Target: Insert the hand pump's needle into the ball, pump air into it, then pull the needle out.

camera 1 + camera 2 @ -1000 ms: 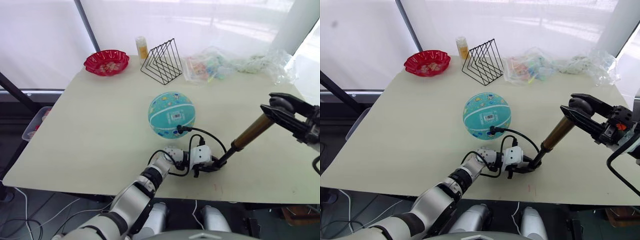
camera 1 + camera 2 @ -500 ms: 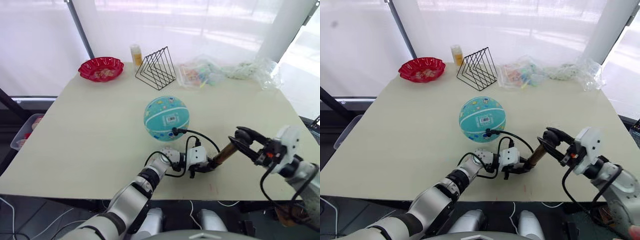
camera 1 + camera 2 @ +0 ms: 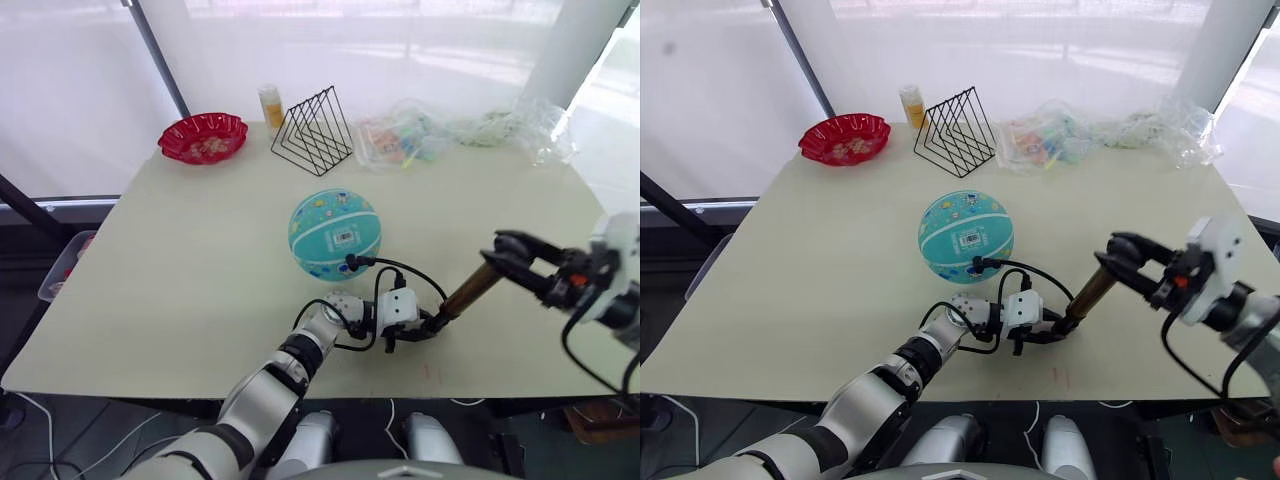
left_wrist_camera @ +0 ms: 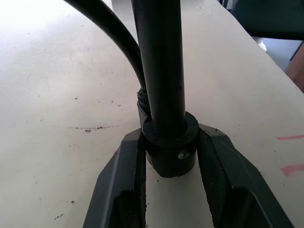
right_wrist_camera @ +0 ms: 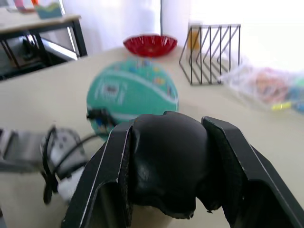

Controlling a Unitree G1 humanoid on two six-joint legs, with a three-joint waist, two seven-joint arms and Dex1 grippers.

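A pale cream tabletop, lightly scuffed and speckled, stands before bright white curtained windows with a dark slanted frame bar. Along its far edge sit a red scalloped dish, a small pale-capped yellow bottle, a black wire rack and crumpled clear plastic bags with coloured contents.

The teal rubber ball with white stripes and cartoon prints rests near the middle of the tabletop, its white label patch facing the camera. The thin black hose arcs from the ball's near side to the base of the gold-bronze hand pump, which leans tilted up toward the right. The needle itself cannot be made out; only the black end fitting shows against the ball.

The left tool is clamped on the pump's black bottom cap, low on the tabletop in front of the ball. The right tool is closed around the pump's black handle, whose T shape is mostly hidden between the fingers. The wrist view behind it is blurred.
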